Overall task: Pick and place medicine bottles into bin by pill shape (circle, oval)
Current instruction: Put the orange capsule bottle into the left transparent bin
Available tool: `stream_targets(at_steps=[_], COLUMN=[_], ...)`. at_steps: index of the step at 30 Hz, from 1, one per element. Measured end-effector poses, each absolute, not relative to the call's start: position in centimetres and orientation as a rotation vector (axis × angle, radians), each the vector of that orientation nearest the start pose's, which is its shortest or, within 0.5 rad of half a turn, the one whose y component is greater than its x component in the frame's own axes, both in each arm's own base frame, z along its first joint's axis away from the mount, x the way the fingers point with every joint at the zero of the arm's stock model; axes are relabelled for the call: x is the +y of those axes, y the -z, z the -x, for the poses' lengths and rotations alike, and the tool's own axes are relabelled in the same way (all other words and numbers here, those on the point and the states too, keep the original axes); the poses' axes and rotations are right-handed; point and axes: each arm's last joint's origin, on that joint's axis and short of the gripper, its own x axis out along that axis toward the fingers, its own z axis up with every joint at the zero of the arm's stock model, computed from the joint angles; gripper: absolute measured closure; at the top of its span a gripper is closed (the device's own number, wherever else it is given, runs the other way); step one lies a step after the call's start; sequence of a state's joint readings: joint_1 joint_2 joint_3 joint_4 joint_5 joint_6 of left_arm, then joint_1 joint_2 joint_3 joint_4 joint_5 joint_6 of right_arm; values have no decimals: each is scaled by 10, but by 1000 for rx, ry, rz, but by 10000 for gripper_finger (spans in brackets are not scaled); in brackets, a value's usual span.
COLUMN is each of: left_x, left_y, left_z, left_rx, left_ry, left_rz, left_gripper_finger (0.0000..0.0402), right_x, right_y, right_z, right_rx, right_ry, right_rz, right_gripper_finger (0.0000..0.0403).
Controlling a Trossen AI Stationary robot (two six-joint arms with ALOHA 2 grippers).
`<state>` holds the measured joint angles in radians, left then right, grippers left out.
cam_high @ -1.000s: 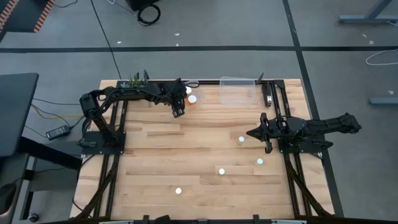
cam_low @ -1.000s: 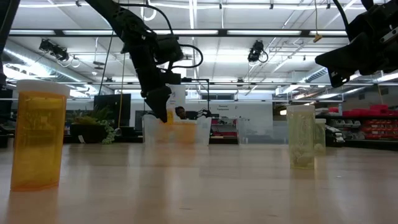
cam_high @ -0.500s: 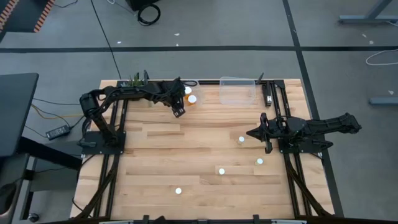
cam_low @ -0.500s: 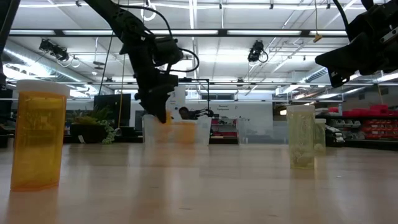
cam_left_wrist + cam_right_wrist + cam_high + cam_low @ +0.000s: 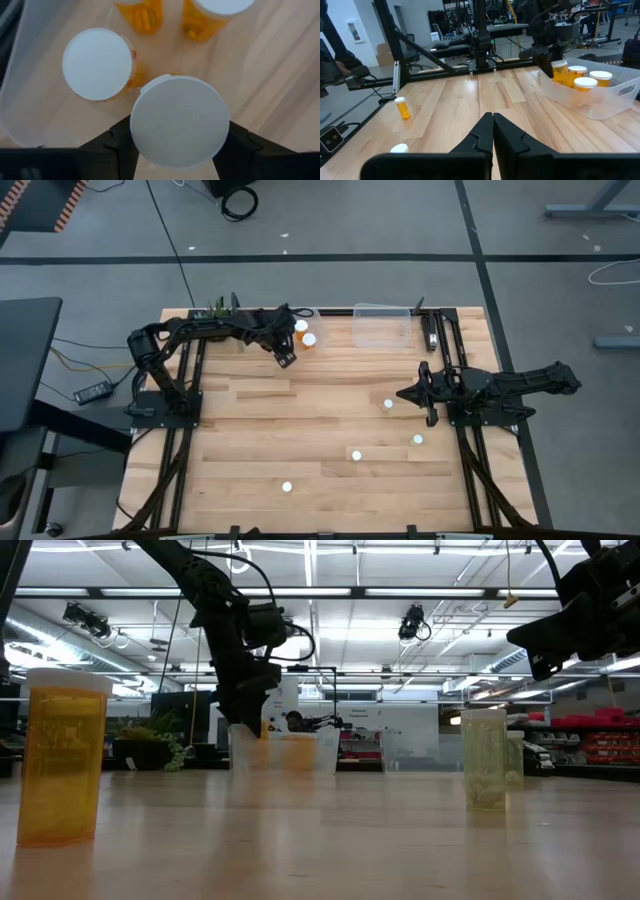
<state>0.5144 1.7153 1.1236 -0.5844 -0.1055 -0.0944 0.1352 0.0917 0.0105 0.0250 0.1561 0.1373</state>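
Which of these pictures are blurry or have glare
Low view: the near orange bottle looms large and soft, and ceiling strip lights glare. Left wrist view: the held bottle's white cap sits in the lower middle of the frame, slightly blurred. High view: evenly lit, no strong glare.

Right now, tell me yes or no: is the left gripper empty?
No. In the left wrist view the left gripper has its two fingers clamped on either side of a white-capped medicine bottle.

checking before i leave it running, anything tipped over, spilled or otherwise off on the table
Nothing stands out. The loose orange bottles with white caps stand upright on the wooden table, none spilled. The left tool holds one white-capped bottle over the clear plastic tub; the right tool waits.
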Motion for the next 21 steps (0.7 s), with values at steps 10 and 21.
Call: stream_targets(at_steps=[10,21], left_x=[164,164], left_y=[-188,-188], left_z=[-286,-286], left_rx=[1170,1175], left_ry=[-552,-543], left_rz=[334,322], left_gripper_finger=[178,153], right_x=[9,9], right_y=[-162,-162], right_z=[-102,-102], right_rx=[54,54], right_ry=[24,24], right_rz=[-129,-129], right_gripper_finger=[383,383])
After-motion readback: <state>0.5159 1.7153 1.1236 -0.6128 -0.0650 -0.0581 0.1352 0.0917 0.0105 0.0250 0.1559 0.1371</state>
